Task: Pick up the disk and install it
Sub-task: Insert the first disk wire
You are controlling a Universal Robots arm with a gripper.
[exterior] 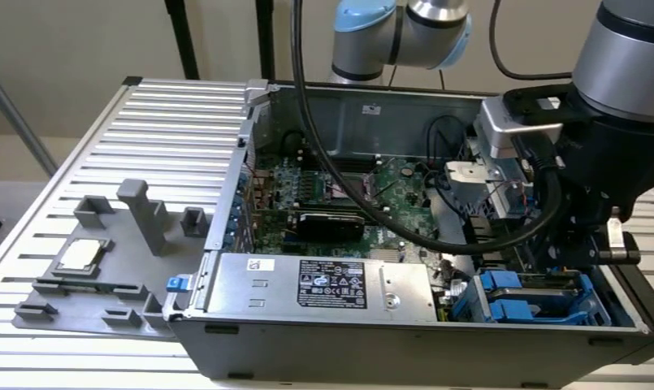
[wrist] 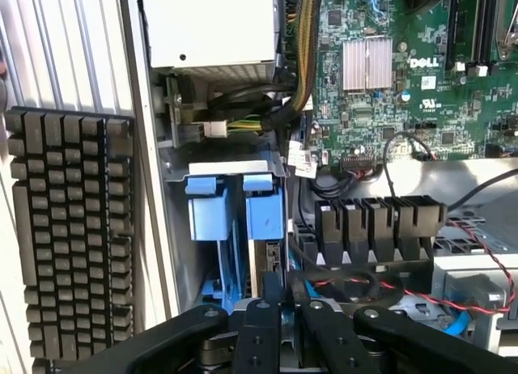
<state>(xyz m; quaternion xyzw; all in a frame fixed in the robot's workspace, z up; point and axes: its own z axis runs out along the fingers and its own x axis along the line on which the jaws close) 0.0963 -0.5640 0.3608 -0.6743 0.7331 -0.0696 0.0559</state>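
The disk (wrist: 268, 257) stands on edge in the drive bay of the open computer case (exterior: 413, 341). Its blue carrier (wrist: 264, 214) sits level with a second blue carrier (wrist: 209, 210) beside it. My gripper (wrist: 283, 305) hangs directly over the disk's near edge with its black fingers (wrist: 257, 329) drawn together. Whether the tips press on the disk or pinch a thin part of it, I cannot tell. In the exterior view the arm's wrist (exterior: 598, 195) hangs over the blue carriers (exterior: 521, 296) in the bay, at that view's right.
A silver power supply box with a black label (exterior: 327, 284) lies along the case front. The green motherboard (exterior: 359, 195) and a thick black cable (exterior: 413, 231) fill the case middle. A grey fixture (exterior: 99, 268) holding a small square chip (exterior: 77, 256) lies on the slatted table (exterior: 164, 122).
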